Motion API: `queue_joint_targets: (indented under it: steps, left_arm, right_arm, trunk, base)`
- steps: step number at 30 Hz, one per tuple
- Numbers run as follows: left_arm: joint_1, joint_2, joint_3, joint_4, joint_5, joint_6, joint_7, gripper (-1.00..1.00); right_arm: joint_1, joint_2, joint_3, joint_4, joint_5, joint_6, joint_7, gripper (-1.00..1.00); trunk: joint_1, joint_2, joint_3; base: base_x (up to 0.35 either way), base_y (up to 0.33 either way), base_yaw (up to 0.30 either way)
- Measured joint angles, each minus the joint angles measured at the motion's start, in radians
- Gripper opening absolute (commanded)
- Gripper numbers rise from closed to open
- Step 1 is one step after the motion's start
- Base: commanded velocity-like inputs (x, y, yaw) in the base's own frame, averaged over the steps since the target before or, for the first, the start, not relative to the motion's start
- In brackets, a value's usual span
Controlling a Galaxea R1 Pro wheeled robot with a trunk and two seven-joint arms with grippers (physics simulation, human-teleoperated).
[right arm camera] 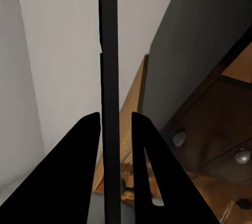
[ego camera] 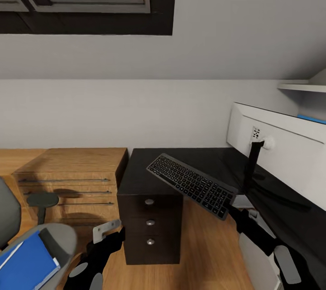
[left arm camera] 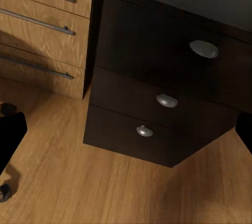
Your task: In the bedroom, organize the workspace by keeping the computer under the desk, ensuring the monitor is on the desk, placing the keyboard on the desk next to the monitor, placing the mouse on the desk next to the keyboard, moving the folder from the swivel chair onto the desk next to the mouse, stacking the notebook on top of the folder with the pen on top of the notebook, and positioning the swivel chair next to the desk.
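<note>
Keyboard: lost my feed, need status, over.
Right claw shut on keyboard, held tilted above desk. Left claw low by drawer unit, state unclear. Monitor close right.

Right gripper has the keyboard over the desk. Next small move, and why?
Probably lower and level it. The right gripper pinches the keyboard by its near end, and the board hangs tilted above the desk, its near end past the front edge. Then shift it toward the monitor before releasing.
</note>
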Motion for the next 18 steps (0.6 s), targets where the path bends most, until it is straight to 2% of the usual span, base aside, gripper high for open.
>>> queue_joint_targets:
  steps: [18]
  left_arm:
    - [0.000,0.000,0.000,0.000,0.000,0.001,0.000,1.00]
  right_arm:
    - [0.000,0.006,-0.001,-0.010,-0.006,-0.033,0.003,-1.00]
  trunk:
    - [0.000,0.000,0.000]
  base:
    - [0.007,0.000,0.000]
